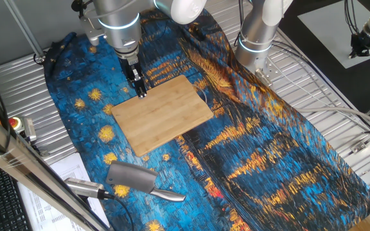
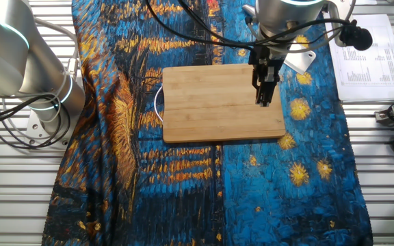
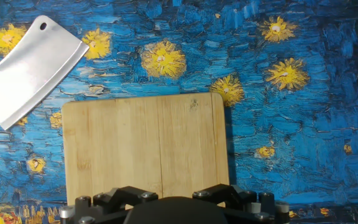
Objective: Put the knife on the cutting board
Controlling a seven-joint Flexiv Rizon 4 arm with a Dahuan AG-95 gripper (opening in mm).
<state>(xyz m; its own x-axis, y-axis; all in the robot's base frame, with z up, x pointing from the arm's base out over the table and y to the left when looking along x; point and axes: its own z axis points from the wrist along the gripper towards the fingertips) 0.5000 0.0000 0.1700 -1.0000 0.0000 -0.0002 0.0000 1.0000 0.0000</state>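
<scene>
My end effector (image 1: 140, 92) hangs over the far edge of the cutting board (image 1: 162, 114), fingers pointing down, holding nothing. Fingers look close together in both fixed views, but I can't tell whether they're fully pressed together; the hand view shows only the mount, not the tips. Board lies flat on the blue-and-yellow painted cloth (image 1: 262, 154) covering the bench, nothing on it. Knife (image 1: 138, 179) is off the board, on the cloth well apart from it at the near side, blade flat, handle pointing away from the board. Hand view shows its blade (image 3: 30, 71) just past the board's corner. A silver-and-black cabled camera sits off the cloth, away from the blade.
</scene>
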